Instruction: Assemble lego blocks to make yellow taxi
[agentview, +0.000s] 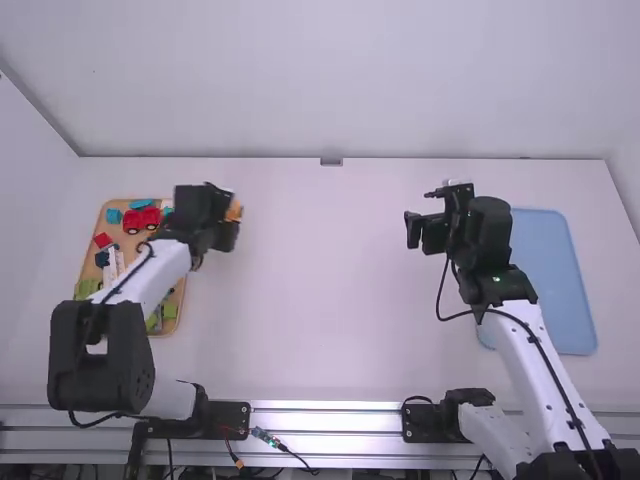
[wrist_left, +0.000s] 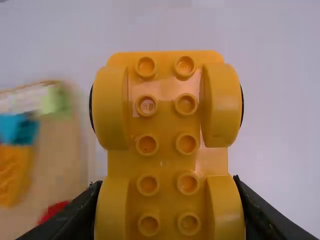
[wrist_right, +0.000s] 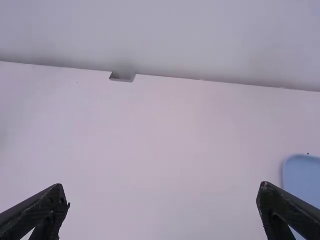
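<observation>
My left gripper (agentview: 234, 212) is at the right edge of the wooden tray, shut on a yellow wheeled base (agentview: 235, 210). In the left wrist view the yellow wheeled base (wrist_left: 167, 145) shows rows of studs and four wheel arches, held between the fingers of the left gripper (wrist_left: 167, 200). My right gripper (agentview: 425, 218) is above the table right of the middle; in the right wrist view the right gripper (wrist_right: 162, 207) is open, nothing between its fingers.
The wooden tray (agentview: 172, 318) at the left holds several blocks, among them a red vehicle piece (agentview: 141, 219), a red block (agentview: 102, 240) and green blocks (agentview: 88, 288). A blue tray (agentview: 560, 280) lies at the right, partly behind the right arm.
</observation>
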